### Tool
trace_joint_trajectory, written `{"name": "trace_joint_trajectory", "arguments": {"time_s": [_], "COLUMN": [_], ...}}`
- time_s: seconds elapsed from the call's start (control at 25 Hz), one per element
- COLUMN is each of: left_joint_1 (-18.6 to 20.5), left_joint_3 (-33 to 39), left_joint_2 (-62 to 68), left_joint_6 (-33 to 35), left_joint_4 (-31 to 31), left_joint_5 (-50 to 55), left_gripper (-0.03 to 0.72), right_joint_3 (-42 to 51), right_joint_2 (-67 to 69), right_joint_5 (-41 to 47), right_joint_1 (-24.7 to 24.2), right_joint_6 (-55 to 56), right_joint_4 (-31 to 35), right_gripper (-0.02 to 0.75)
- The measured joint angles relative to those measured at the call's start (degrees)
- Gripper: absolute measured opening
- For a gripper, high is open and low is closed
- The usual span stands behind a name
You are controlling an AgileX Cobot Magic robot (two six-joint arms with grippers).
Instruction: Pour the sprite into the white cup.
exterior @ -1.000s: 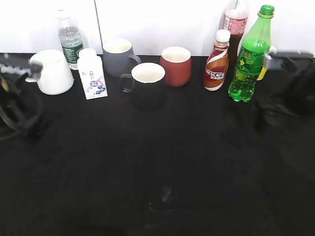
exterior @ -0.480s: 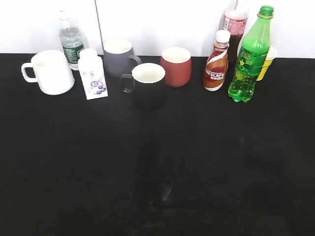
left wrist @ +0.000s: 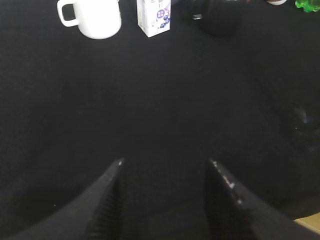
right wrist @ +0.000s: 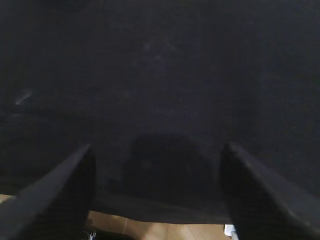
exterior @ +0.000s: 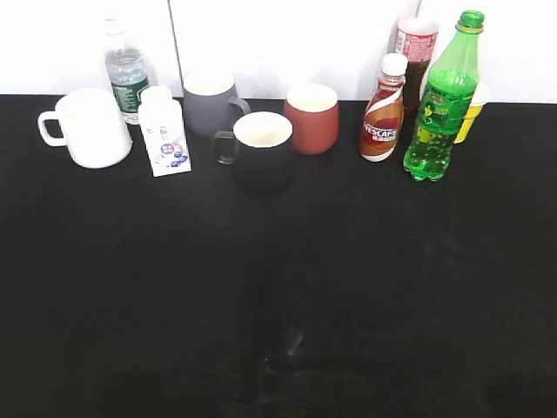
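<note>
The sprite (exterior: 442, 104), a tall green bottle with a green cap, stands upright at the back right of the black table. The white cup (exterior: 89, 128) stands at the back left, handle to the left; it also shows in the left wrist view (left wrist: 97, 17) at the top. Neither arm shows in the exterior view. My left gripper (left wrist: 165, 162) is open and empty over bare black cloth, well short of the cup. My right gripper (right wrist: 157, 147) is open and empty over the table's front edge; the sprite is out of its view.
Along the back stand a clear water bottle (exterior: 125, 71), a small white carton (exterior: 164, 132), a grey mug (exterior: 211, 103), a black mug (exterior: 261, 150), a red cup (exterior: 311, 116), a Nescafe bottle (exterior: 383, 111), a cola bottle (exterior: 414, 43) and a yellow cup (exterior: 470, 109).
A second ago both arms showed blurred at the left and right sides of the exterior view, near the white cup and the sprite. Both have since left that view. The objects have not moved.
</note>
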Motion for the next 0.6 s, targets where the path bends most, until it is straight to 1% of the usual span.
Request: {"name": "trace_joint_trajectory", "arguments": {"time_s": [0.16,0.28,0.44,0.48,0.52,0.6], "left_joint_1": [0.0,0.0,0.0,0.6,2.6,8.7], "left_joint_3": [0.0,0.0,0.0,0.0,0.0,0.1], "left_joint_2": [0.0,0.0,0.0,-0.2,-1.2,-4.9], "left_joint_6": [0.0,0.0,0.0,0.0,0.0,0.0], "left_joint_4": [0.0,0.0,0.0,0.0,0.0,0.0], "left_joint_5": [0.0,0.0,0.0,0.0,0.0,-0.1], "left_gripper": [0.386,0.383,0.309,0.287,0.261,0.233], "right_joint_3": [0.0,0.0,0.0,0.0,0.0,0.0], "right_joint_2": [0.0,0.0,0.0,-0.1,-0.7,-3.1], "right_joint_5": [0.0,-0.1,-0.1,-0.1,-0.1,-0.1], "right_joint_1": [0.0,0.0,0.0,0.0,-0.7,-6.4], "right_joint_6": [0.0,0.0,0.0,0.0,0.0,0.0], "right_joint_4": [0.1,0.1,0.2,0.2,0.3,0.3], "right_gripper": [0.538,0.533,0.531,0.531,0.531,0.531]}}
